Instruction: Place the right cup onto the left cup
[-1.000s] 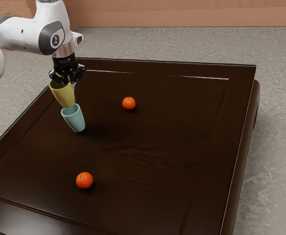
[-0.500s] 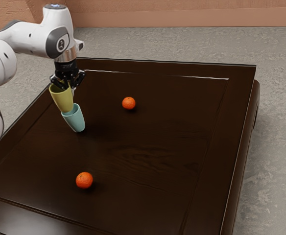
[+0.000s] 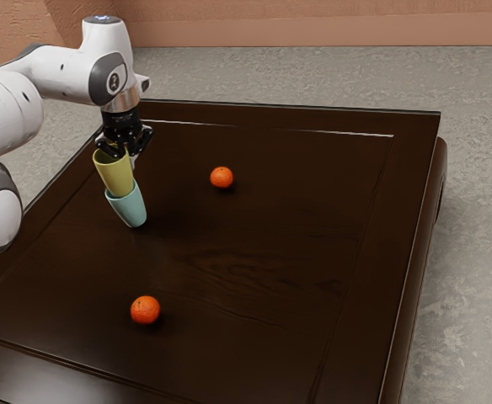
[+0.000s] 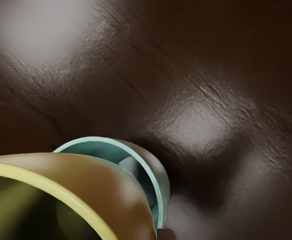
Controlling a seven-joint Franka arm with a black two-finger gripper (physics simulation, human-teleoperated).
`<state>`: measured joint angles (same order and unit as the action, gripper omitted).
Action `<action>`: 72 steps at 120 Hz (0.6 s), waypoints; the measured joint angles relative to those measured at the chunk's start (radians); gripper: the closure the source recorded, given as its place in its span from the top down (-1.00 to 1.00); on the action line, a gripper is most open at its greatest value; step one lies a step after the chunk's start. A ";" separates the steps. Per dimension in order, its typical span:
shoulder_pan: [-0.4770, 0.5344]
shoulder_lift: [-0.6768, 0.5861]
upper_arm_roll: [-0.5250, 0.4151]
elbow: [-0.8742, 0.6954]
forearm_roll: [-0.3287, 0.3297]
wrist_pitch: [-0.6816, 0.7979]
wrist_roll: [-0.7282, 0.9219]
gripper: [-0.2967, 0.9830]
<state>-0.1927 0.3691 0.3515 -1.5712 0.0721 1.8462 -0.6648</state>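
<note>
Evidently most of the job is done: the yellow cup [image 3: 115, 177], which I take to be the task's right cup, is up off the surface [image 3: 254, 252] and over its target in the upper left of the frame. Its lower end appears to be within the mouth of the teal cup [image 3: 129, 209], the one standing on the wood. The jaws are closed on the yellow cup near its rim, pinching the wall, one finger at the inner side and one outside, so only a narrow spread between them.

What remains, as I judge it, is the seating and the release. Much of the yellow cup's body stands above the teal rim, and the wrist view shows a crescent of open space between the two walls, so I can't tell whether it has reached its resting depth. A little more lowering may be called for, then opening the jaws and lifting clear without dragging the stack. Two oranges, one at upper centre [image 3: 221, 178] and one at lower left [image 3: 145, 310], have no part in it.
</note>
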 joint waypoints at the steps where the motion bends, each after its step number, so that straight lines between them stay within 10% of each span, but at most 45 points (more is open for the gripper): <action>1: 0.000 0.000 0.000 0.000 -0.001 0.001 0.000 -0.68; 50: -0.002 -0.015 0.003 0.011 -0.018 0.014 0.000 0.21; 72: -0.039 -0.228 -0.091 0.044 -0.015 -0.071 0.128 0.38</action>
<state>-0.2314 0.1409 0.2610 -1.5275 0.0575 1.7750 -0.5369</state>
